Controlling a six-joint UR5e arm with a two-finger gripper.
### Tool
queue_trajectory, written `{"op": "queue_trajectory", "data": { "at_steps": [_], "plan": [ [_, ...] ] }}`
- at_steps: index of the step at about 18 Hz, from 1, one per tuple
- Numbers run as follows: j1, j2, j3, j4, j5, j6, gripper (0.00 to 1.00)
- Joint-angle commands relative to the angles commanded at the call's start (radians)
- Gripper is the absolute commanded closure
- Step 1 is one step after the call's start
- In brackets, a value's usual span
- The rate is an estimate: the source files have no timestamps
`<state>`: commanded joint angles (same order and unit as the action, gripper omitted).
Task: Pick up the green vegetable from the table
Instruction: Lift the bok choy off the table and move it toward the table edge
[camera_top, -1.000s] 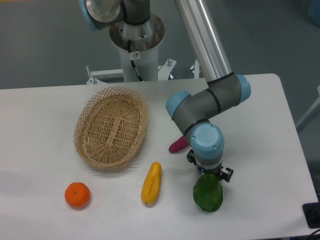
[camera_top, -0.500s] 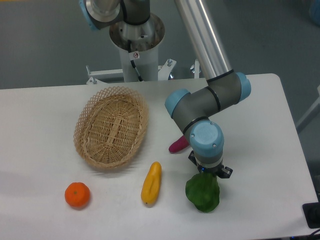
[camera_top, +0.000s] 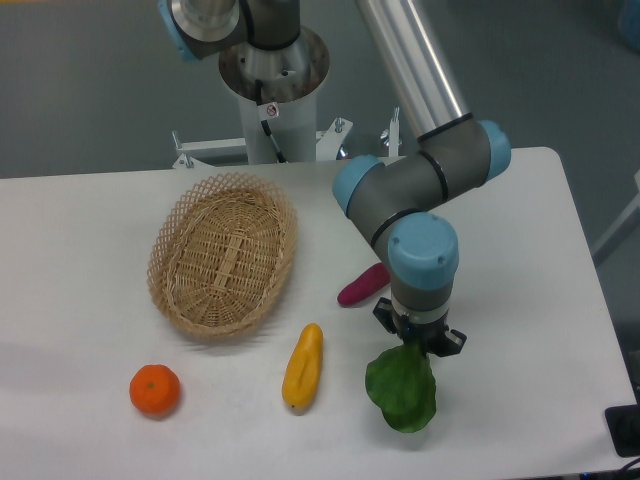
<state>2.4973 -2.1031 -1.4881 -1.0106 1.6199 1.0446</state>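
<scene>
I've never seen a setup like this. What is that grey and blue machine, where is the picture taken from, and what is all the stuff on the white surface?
The grey and blue machine is a robot arm, jointed like a human one, standing on a post behind the table. The single picture comes from one fixed camera looking down from the front. At the arm's tip sits a two-finger gripper, its "hand", mostly hidden under the blue wrist cap. It appears to pinch the top of the green vegetable, a leafy toy hanging below it; whether the toy has left the table is hard to tell. Also on the table: a wicker basket, an orange fruit, a yellow vegetable and a small purple vegetable beside the arm.
</scene>
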Motion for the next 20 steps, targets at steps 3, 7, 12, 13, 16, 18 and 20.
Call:
{"op": "queue_trajectory", "data": {
  "at_steps": [3,7,12,13,16,18,20],
  "plan": [
    [0.011,0.0,0.08,-0.138,-0.014,0.002,0.98],
    [0.04,-0.002,0.164,-0.236,-0.077,0.012,0.98],
    [0.067,-0.003,0.207,-0.24,-0.078,0.02,0.97],
    [0.077,-0.006,0.219,-0.24,-0.078,0.035,0.97],
    [0.098,-0.017,0.233,-0.24,-0.077,0.095,0.95],
    [0.107,-0.026,0.233,-0.24,-0.071,0.135,0.95],
    [0.109,-0.029,0.233,-0.241,-0.069,0.152,0.95]
  ]
}}
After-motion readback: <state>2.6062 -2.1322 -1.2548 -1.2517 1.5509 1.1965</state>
